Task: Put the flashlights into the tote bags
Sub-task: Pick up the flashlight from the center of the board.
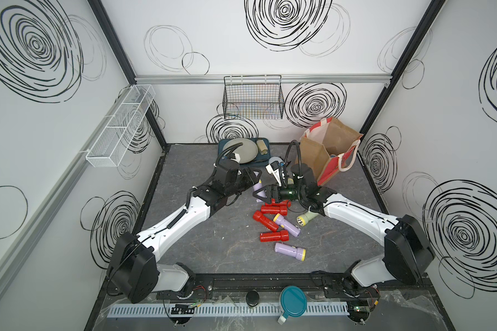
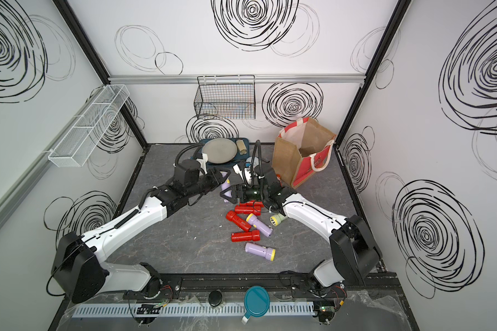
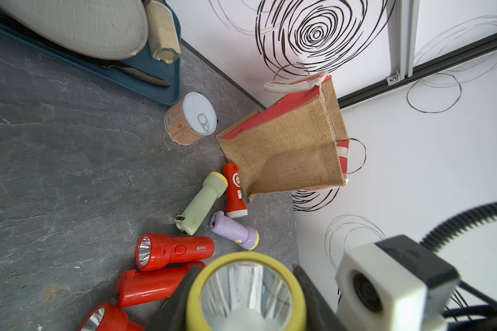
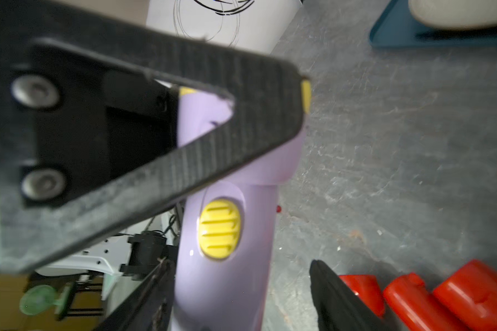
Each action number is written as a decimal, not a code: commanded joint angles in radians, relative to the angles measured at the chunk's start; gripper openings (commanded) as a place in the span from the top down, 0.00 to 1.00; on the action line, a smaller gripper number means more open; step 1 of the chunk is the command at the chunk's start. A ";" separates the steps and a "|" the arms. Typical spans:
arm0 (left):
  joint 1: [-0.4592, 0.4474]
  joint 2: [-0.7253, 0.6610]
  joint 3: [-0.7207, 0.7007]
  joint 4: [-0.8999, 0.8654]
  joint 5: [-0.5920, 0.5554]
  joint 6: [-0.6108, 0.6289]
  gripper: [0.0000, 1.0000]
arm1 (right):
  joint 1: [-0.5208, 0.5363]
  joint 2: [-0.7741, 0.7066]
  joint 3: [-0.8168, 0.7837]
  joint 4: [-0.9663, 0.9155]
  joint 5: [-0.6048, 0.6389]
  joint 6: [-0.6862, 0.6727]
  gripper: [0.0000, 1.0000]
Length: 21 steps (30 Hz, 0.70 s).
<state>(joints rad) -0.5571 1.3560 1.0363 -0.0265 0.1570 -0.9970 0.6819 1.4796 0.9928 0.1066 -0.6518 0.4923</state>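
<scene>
Lilac flashlight [image 3: 246,295], lower centre: we are clamping its head in the left gripper [image 1: 257,181] | right gripper [image 4: 238,295]: we are straddling its body, jaws apart, not yet clamped

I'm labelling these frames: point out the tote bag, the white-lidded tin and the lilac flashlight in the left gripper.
tote bag [image 1: 313,156], in a top view, brown jute front panel.
white-lidded tin [image 3: 198,111], left wrist view, middle of its lid.
held lilac flashlight [image 4: 220,229], right wrist view, its yellow switch.
</scene>
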 commanded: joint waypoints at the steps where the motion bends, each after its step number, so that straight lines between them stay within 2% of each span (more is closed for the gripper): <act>1: -0.008 0.009 0.024 0.080 -0.006 -0.020 0.99 | 0.010 0.002 0.026 -0.005 0.014 -0.006 0.34; 6: -0.013 0.015 0.030 0.071 -0.014 -0.009 1.00 | 0.013 -0.010 0.023 -0.023 0.040 -0.018 0.64; 11: -0.022 0.022 0.028 0.071 -0.019 -0.008 1.00 | 0.011 -0.017 0.028 -0.059 0.072 -0.024 0.85; 13: -0.024 0.023 0.028 0.079 -0.016 -0.005 0.82 | 0.010 -0.031 0.029 -0.088 0.105 -0.024 0.93; 15: -0.024 0.023 0.026 0.099 -0.001 -0.004 0.50 | 0.005 -0.064 0.019 -0.103 0.150 -0.030 1.00; 17: -0.022 0.014 0.025 0.114 -0.001 0.003 0.19 | -0.008 -0.098 0.007 -0.119 0.194 -0.036 1.00; 19: -0.013 0.009 0.027 0.125 0.004 0.010 0.04 | -0.037 -0.133 0.003 -0.160 0.250 -0.040 1.00; 21: -0.004 0.005 0.032 0.134 0.013 0.020 0.01 | -0.077 -0.163 0.019 -0.220 0.285 -0.052 1.00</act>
<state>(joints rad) -0.5716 1.3773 1.0382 0.0288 0.1551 -0.9924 0.6533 1.3808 0.9966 -0.0395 -0.4667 0.4721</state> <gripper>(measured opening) 0.986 0.393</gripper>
